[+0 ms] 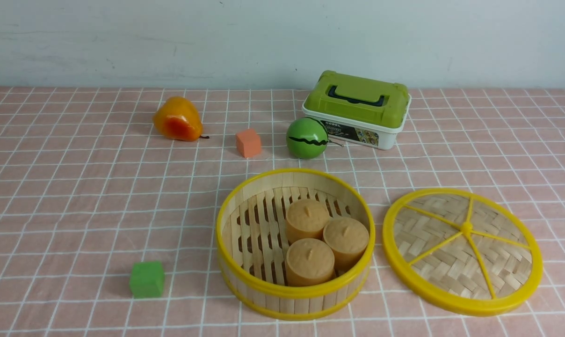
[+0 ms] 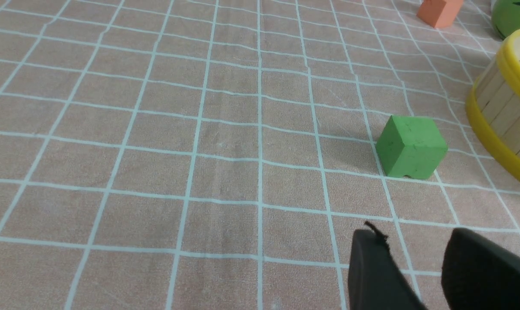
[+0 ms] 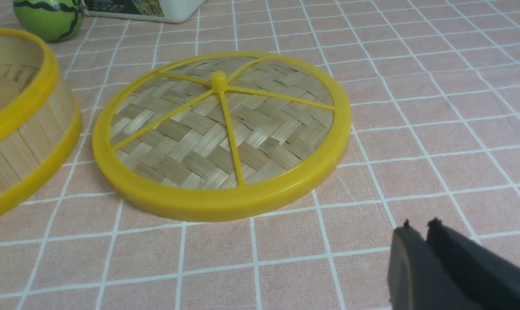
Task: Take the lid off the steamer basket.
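The steamer basket (image 1: pixel 245 220) stands open near the front middle of the table, with three tan cylinders (image 1: pixel 317 241) inside. The lid (image 1: pixel 462 250) lies flat on the cloth to the basket's right, apart from it; it also shows in the right wrist view (image 3: pixel 221 133). My right gripper (image 3: pixel 419 226) is shut and empty, hovering over the cloth short of the lid's rim. My left gripper (image 2: pixel 415 237) is open and empty, above the cloth near a green cube (image 2: pixel 410 146), with the basket's wall (image 2: pixel 505 107) off to one side. Neither gripper shows in the front view.
A green-and-white box (image 1: pixel 357 110) stands at the back right, a striped green ball (image 1: pixel 307 137) and an orange cube (image 1: pixel 248 142) in front of it. A toy pear (image 1: pixel 177 119) lies back left. The green cube (image 1: pixel 147 279) sits front left. Pink checked cloth covers the table.
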You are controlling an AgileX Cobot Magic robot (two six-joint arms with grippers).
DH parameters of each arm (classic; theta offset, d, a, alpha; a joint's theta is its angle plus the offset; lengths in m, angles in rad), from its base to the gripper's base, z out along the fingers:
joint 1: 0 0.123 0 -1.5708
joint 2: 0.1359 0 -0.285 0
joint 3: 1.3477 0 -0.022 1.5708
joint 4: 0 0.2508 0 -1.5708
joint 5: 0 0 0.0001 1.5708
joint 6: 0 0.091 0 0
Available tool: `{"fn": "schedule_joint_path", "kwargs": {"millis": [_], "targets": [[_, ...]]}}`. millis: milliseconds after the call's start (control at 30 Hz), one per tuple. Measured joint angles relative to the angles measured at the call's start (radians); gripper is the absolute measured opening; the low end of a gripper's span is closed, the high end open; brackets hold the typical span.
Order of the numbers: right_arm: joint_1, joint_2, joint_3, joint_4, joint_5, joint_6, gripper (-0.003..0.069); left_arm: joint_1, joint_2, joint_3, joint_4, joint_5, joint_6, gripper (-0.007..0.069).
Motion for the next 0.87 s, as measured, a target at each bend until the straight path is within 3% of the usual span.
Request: {"fn": "schedule_joint_path", "kwargs": {"millis": [867], "targets": [[0.0,0.0,0.0,0.0,0.0,0.0,0.0055,0.0,0.0,0.0,0.0,0.0,0.0,0.0239]]}}
